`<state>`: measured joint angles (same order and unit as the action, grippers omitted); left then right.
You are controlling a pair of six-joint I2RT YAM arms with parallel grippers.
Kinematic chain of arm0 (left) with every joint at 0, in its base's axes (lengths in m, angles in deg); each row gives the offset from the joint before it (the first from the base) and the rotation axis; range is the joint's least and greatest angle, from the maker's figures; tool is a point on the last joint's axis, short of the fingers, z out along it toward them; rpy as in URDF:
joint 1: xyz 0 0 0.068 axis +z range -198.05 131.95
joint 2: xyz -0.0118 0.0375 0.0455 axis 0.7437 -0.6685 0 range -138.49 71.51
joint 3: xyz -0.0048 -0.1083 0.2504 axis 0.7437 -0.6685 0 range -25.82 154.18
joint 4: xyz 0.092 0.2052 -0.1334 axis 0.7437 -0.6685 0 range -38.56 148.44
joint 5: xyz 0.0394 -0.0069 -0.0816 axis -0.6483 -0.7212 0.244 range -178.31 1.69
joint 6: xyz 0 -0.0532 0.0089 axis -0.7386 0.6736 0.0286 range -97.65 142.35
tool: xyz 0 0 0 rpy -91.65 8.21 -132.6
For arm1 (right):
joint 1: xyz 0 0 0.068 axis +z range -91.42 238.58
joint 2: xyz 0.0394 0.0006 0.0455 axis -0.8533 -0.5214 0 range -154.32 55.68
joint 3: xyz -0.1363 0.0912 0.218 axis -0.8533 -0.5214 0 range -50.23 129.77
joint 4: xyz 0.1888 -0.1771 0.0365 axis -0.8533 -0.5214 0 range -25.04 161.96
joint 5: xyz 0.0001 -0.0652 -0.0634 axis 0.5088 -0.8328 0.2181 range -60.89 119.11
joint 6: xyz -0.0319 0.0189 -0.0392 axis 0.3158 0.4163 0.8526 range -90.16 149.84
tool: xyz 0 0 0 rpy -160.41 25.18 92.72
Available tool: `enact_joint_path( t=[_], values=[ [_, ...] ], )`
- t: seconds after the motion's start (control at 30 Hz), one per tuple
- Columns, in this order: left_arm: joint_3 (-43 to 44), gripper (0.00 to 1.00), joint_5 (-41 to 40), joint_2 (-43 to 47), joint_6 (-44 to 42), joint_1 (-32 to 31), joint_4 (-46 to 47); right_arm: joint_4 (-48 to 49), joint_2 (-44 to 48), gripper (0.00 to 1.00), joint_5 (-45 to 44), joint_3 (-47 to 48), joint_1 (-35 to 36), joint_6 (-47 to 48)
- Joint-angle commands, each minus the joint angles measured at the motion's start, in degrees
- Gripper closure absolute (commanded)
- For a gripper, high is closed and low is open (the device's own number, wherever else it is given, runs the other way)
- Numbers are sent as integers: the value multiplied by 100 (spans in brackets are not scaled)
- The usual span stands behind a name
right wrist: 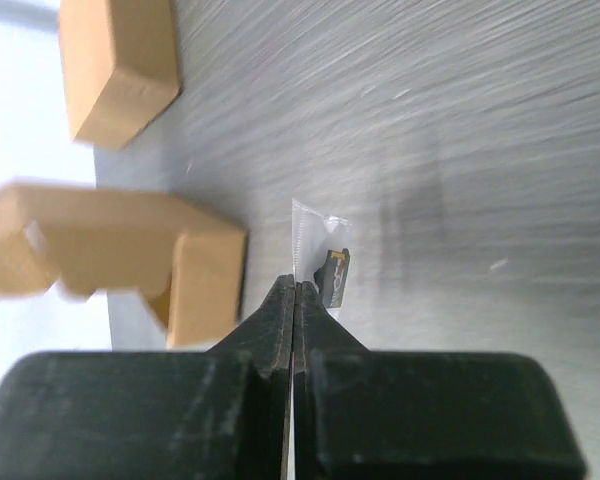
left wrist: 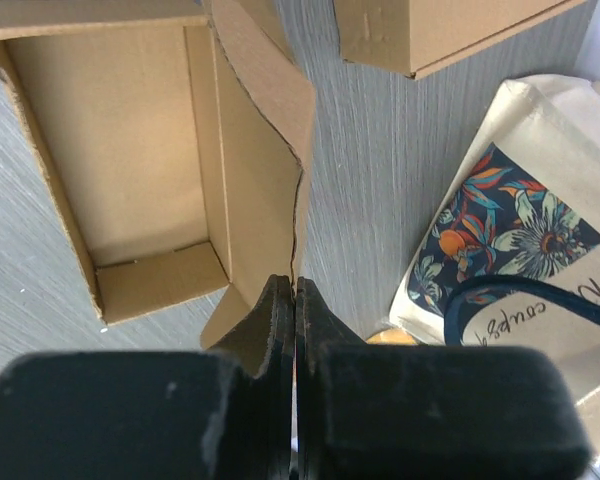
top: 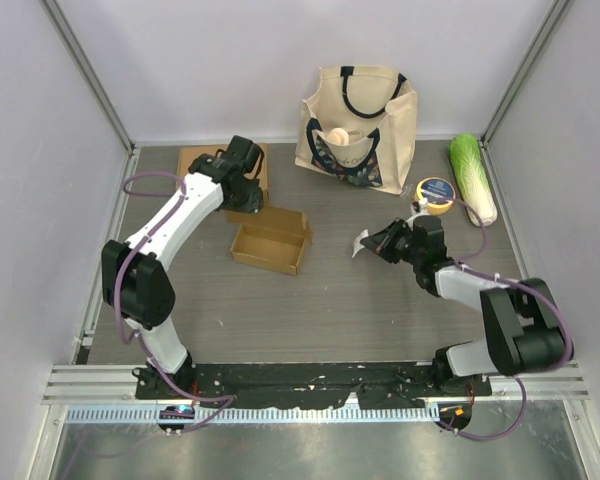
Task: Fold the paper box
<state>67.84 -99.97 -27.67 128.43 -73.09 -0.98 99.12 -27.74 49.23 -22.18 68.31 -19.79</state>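
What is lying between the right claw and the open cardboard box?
Only bare table, as the top view shows. The right gripper, pinching a small packet, sits apart from the paper box.

Pale walls [top: 280, 60] enclose a grey wood-grain table [top: 330, 300].

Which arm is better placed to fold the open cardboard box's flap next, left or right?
Left. The left pincer is shut right at the box flap; the right pincer is farther off, shut on a small packet.
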Motion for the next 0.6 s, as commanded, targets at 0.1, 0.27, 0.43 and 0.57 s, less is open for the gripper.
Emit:
enact_joint_path(
  t=[0.1, 0.27, 0.43, 0.57],
  values=[
    [529, 100, -170, -330, -61, 78, -254, -888, 1468, 99, -430, 357, 1591, 848],
    [433, 100, -21, -252, -26, 95, -202, -537, 497, 99, -211, 1350, 2400, 1253],
    [266, 100, 549, -190, -131, 218, -140, -439, -788, 97, -429, 2791, 2761, 2060],
    [257, 100, 709, -234, -228, 297, -149, -502, -1220, 84, -710, 3153, 2867, 2298]
  ],
)
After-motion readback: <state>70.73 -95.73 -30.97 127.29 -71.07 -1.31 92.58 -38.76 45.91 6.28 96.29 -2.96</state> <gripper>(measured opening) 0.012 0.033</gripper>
